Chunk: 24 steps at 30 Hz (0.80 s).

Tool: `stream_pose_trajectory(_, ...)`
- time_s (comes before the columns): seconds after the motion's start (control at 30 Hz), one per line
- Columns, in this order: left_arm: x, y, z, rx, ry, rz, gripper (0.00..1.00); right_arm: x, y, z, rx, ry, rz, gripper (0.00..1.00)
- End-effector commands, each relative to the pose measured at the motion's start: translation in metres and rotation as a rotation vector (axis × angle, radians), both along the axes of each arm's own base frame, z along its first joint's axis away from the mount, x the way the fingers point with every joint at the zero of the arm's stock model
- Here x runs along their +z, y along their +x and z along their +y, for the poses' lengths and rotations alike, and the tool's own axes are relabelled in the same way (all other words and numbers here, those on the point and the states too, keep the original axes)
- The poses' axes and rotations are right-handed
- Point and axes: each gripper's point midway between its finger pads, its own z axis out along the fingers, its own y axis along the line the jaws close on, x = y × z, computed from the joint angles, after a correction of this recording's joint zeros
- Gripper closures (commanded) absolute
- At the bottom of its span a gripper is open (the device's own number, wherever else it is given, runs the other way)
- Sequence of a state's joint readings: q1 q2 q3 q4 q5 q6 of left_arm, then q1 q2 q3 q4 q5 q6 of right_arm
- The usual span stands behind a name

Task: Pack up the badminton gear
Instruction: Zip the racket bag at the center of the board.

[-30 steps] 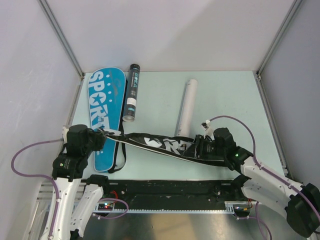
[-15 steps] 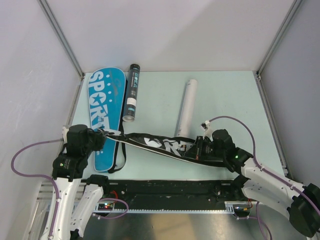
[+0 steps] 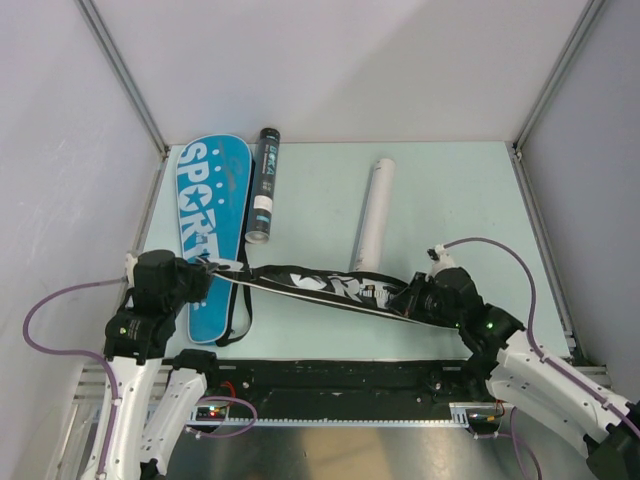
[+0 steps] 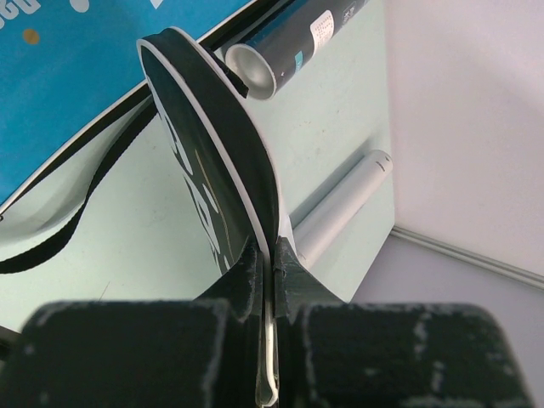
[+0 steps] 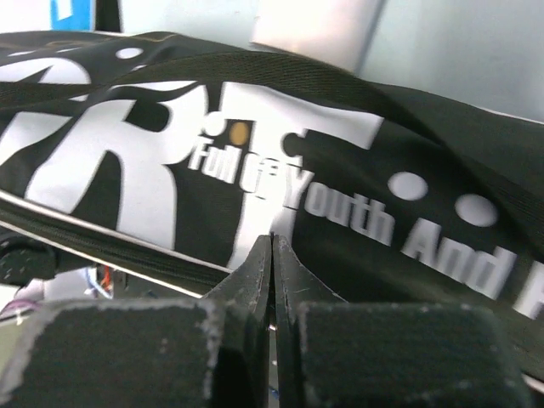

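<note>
A black "SPORT" racket cover [image 3: 320, 285] stretches across the front of the table between both arms. My left gripper [image 3: 212, 268] is shut on its white-piped left rim [image 4: 212, 170], which runs up from between the jaws [image 4: 274, 251]. My right gripper [image 3: 408, 297] is shut at the cover's right part; in the right wrist view the tips [image 5: 272, 238] meet over the printed black fabric [image 5: 382, 170], and I see nothing between them. A blue "SPORT" cover [image 3: 208, 220] lies flat at the left. A black teal-printed tube [image 3: 263, 198] lies beside it, and a white tube [image 3: 372, 215] lies mid-table.
A black strap [image 3: 238, 315] loops off the covers near the left arm. A black rail [image 3: 330, 380] runs along the table's near edge. Grey walls with metal posts close in the left, back and right sides.
My right gripper has shut and slid to the right along the black cover. The left gripper has kept its hold and place.
</note>
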<state>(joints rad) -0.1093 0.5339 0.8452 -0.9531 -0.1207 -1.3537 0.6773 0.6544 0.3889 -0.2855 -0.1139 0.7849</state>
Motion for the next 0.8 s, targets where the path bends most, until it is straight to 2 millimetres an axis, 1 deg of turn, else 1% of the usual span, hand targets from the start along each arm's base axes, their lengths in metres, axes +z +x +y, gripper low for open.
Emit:
stream_pose_trajectory(0.0, 0.020, 0.008, 0.003, 0.019, -0.003, -0.086, 1.00, -0.013, 0.014, -0.043, -0.176, -0.169, -0.012, 1.00)
stream_pose_trajectory(0.1, 0.023, 0.008, 0.004, 0.026, 0.001, -0.096, 1.00, -0.013, 0.020, -0.061, -0.271, -0.207, -0.014, 1.00)
stream_pose_trajectory(0.27, 0.035, 0.006, 0.010, 0.056, 0.006, -0.137, 1.00, 0.001, 0.036, -0.093, -0.437, -0.237, -0.053, 1.00)
stream_pose_trajectory(0.43, 0.044, 0.004, 0.010, 0.053, 0.004, -0.162, 1.00, 0.007, 0.048, -0.136, -0.624, -0.310, -0.083, 1.00)
stream_pose_trajectory(0.57, 0.041, 0.003, 0.008, 0.042, 0.005, -0.153, 1.00, 0.012, 0.053, -0.171, -0.772, -0.385, -0.102, 1.00)
stream_pose_trajectory(0.67, 0.041, 0.002, 0.009, 0.043, 0.010, -0.149, 1.00, 0.020, 0.057, -0.198, -0.884, -0.427, -0.121, 1.00)
stream_pose_trajectory(0.77, 0.045, 0.000, 0.011, 0.048, 0.016, -0.153, 1.00, 0.028, 0.062, -0.221, -0.972, -0.453, -0.141, 1.00)
